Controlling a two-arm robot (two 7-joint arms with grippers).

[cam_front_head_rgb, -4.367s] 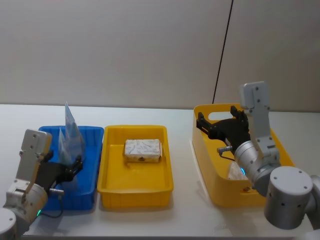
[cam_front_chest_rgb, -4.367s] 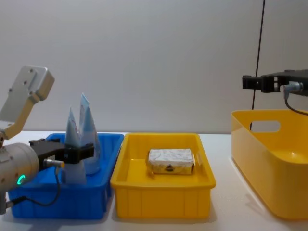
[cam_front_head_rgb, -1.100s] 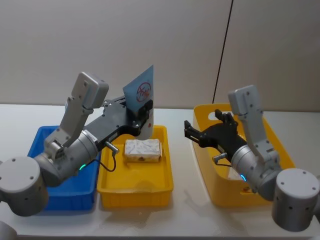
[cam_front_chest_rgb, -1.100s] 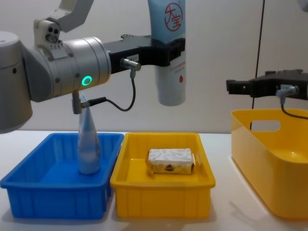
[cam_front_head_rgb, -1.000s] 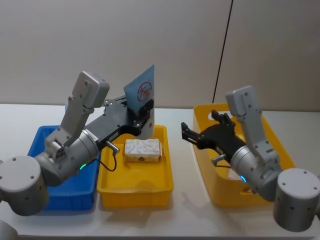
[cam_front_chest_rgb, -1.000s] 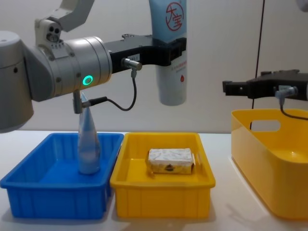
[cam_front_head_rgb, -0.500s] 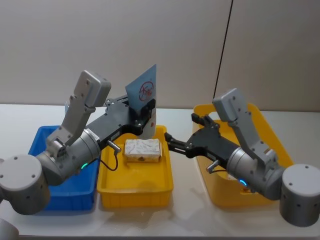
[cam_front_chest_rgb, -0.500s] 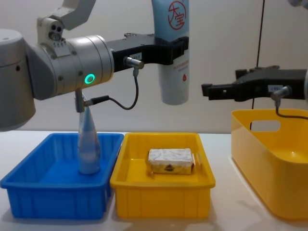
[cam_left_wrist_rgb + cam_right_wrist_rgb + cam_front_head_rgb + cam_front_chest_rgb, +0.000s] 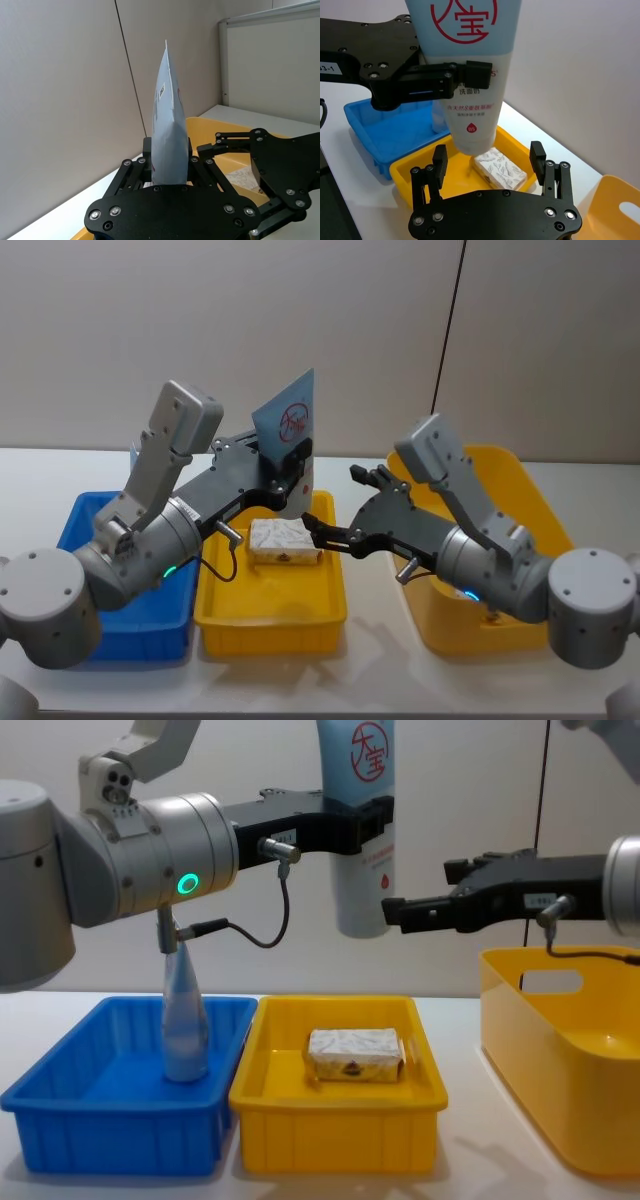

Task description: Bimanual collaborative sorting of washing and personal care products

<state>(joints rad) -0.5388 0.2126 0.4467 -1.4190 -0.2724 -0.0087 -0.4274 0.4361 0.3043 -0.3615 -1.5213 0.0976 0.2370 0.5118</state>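
Clamped in the left gripper [image 9: 291,466] [image 9: 366,826] [image 9: 169,150], jaws shut on both flat faces near mid-height: one pale-blue squeeze tube [image 9: 287,428] [image 9: 360,850] [image 9: 168,125] [image 9: 470,75], upright, red circular logo toward the robot, rounded lower end hanging free

Raised high over the back rim of the shallow yellow bin [image 9: 270,626] [image 9: 340,1146], well clear of everything below

Reaching in from the right at the same height: the right gripper [image 9: 330,500] [image 9: 416,894] [image 9: 488,152], jaws spread wide, tips just beside the tube's lower end; in the right wrist view, that lower end lined up in the gap between the two tips, no contact to be seen

Lying flat in the shallow yellow bin, toward its back wall: the white marbled block [image 9: 284,540] [image 9: 355,1055] [image 9: 500,168], untouched

Standing upright in the blue bin [image 9: 72,532] [image 9: 110,1132], pointed end up, near that bin's back right corner: a second tube [image 9: 184,1020]

Along the front edge of the counter [image 9: 372,660] [image 9: 472,1162], in a row: blue bin at the left end, shallow yellow bin just beside it in the middle, deep yellow bin [image 9: 545,502] [image 9: 560,1092] apart at the right end, under the right arm
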